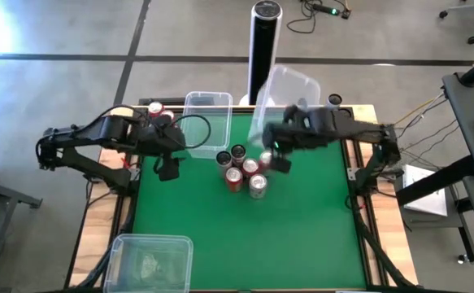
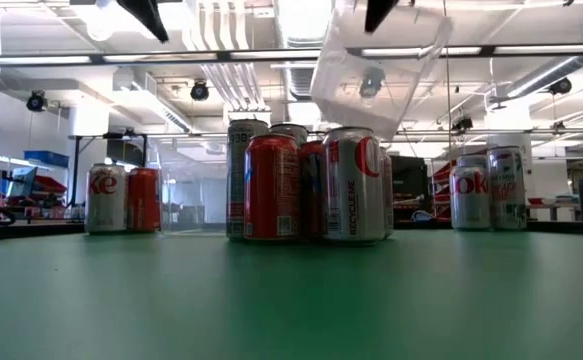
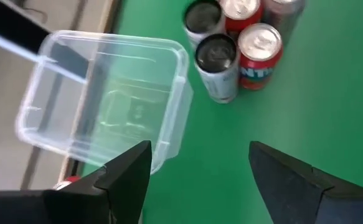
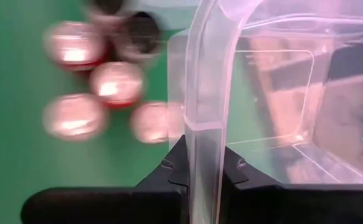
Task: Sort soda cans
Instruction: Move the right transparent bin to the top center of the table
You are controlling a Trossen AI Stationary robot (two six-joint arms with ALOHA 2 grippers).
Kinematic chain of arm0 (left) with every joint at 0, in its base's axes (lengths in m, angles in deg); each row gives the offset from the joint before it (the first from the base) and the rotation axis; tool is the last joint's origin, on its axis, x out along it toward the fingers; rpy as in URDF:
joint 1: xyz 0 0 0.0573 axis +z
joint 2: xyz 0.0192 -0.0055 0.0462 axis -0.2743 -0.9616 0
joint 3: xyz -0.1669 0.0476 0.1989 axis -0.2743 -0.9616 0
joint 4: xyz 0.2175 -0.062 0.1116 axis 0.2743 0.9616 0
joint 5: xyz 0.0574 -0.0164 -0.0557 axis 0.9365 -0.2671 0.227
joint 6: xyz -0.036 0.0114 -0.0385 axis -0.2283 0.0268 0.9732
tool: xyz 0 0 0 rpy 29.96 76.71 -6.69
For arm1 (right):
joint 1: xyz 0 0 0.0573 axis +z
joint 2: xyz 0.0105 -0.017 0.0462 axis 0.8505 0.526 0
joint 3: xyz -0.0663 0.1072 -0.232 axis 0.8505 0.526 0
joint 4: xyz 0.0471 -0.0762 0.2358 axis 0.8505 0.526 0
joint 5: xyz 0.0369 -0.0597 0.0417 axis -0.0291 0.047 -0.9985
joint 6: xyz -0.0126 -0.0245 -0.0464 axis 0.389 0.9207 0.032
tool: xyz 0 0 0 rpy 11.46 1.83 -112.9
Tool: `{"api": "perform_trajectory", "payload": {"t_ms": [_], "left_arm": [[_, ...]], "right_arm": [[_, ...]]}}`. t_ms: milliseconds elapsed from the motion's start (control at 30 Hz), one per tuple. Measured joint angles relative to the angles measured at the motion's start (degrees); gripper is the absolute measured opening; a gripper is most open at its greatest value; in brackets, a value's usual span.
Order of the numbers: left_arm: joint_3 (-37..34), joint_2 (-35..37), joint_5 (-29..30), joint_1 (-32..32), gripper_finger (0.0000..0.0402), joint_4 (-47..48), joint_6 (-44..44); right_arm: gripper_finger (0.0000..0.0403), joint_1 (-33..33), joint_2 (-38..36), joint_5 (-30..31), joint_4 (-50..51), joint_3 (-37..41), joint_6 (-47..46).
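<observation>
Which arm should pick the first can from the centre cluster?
Left. The left gripper is open and empty near the cluster of cans; the right gripper is shut on a clear bin.

1. Cans (image 1: 243, 169) cluster at the mat's (image 1: 302, 236) centre, blocking the middle.
2. A raised bin (image 1: 289, 94) hangs at one o'clock.
3. Another bin (image 1: 206, 118) sits at eleven o'clock.
4. Six o'clock lies open.

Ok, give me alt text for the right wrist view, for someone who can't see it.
The right gripper has its fingers shut on the rim of a clear plastic bin that fills most of the picture. Beside the bin, on the green table, stands a blurred cluster of soda cans seen from above, red ones and dark ones.
</observation>
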State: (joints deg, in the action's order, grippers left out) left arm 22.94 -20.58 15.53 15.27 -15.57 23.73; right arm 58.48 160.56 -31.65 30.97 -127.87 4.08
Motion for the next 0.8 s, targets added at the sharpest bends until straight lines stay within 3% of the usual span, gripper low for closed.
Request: {"api": "perform_trajectory", "payload": {"t_ms": [167,333,600,800], "left_arm": [[-5.4,0.0,-5.0,6.2,0.0254,-4.8,-7.8],[-8.7,-1.8,-11.3,12.1,0.0254,-11.2,-12.9],[-10.2,-7.8,-11.2,17.2,0.0254,-13.0,-16.3],[-9.9,-11.1,-11.2,18.2,0.0254,-12.8,-15.8]], "right_arm": [[0.0019,-7.6,4.2,-1.7,-1.1,-0.1,7.3],[0.002,-13.1,9.4,-10.9,-2.4,0.0,16.0],[0.0021,-19.4,17.1,-19.3,-6.4,0.0,25.3],[0.0023,-20.1,20.7,-21.8,-8.8,0.1,26.2]]}}
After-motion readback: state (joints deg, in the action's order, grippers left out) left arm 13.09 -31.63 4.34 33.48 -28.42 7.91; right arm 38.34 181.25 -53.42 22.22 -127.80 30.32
